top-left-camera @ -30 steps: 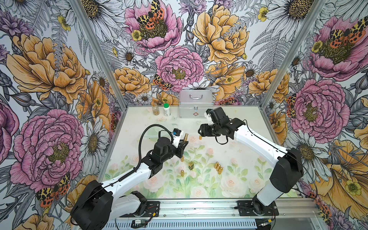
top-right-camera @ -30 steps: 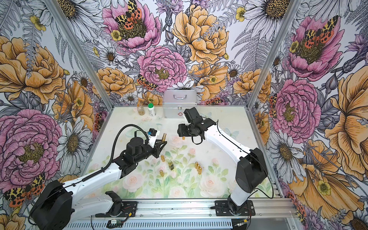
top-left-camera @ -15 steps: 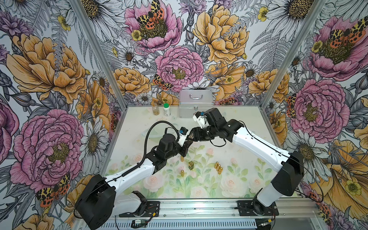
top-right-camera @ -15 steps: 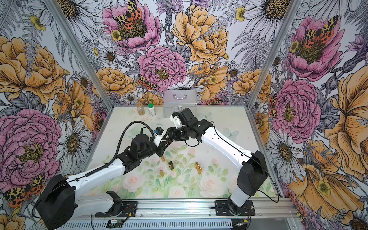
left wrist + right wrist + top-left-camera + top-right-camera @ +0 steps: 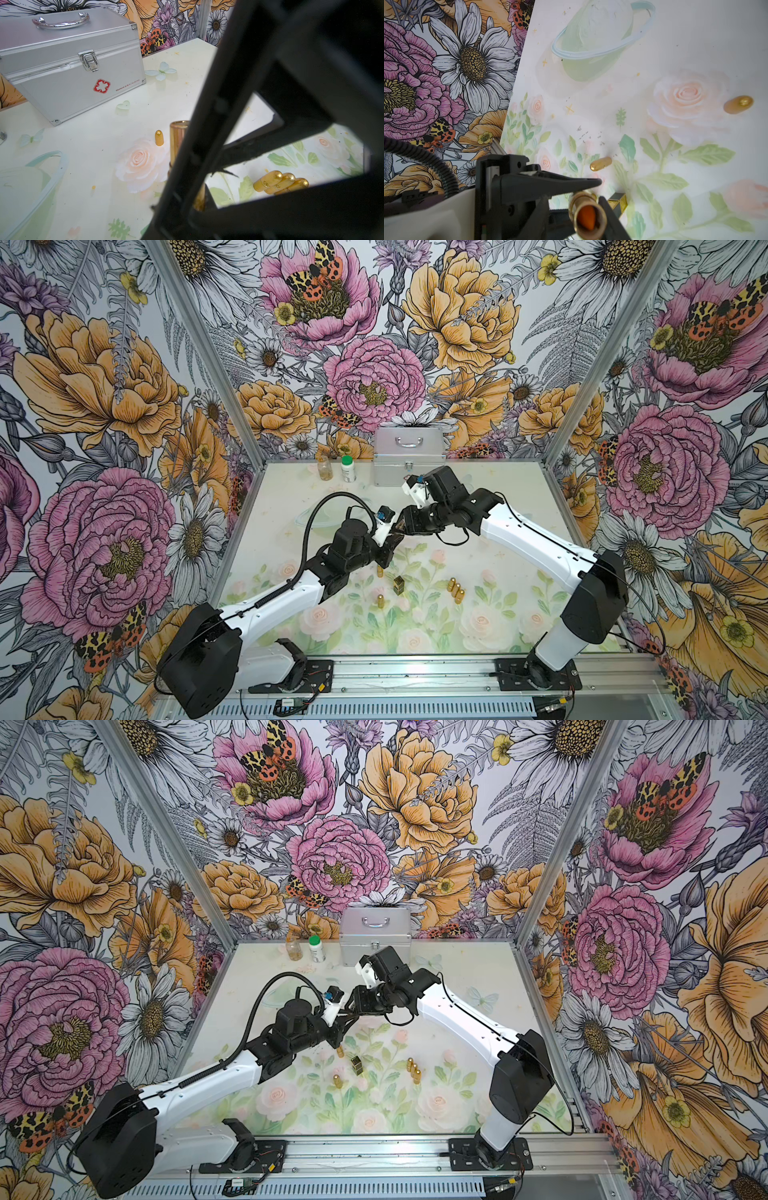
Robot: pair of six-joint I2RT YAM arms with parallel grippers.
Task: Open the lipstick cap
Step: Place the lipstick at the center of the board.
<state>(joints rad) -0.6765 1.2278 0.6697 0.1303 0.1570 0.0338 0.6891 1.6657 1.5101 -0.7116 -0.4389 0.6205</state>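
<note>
A gold lipstick [image 5: 178, 141] sticks out of my left gripper [image 5: 395, 537], which is shut on its lower part above the middle of the table. In the right wrist view the lipstick's [image 5: 588, 218] near end is open with orange inside, and I cannot make out a separate cap. My right gripper [image 5: 402, 526] meets the left one tip to tip. One of its black fingers [image 5: 207, 124] crosses in front of the tube. Whether its jaws press on the tube is hidden. Both top views show the two grippers [image 5: 347, 1016] joined.
A silver case [image 5: 409, 456] and two small bottles [image 5: 348, 468] stand at the back. Below the grippers on the table are a black-and-gold square lipstick [image 5: 399, 585], three gold capsules lying together [image 5: 455, 591] and single gold ones [image 5: 379, 571].
My right gripper has swung left from in front of the case to the left gripper's tip, and its jaws have narrowed. The left gripper has risen slightly toward it with the lipstick.
</note>
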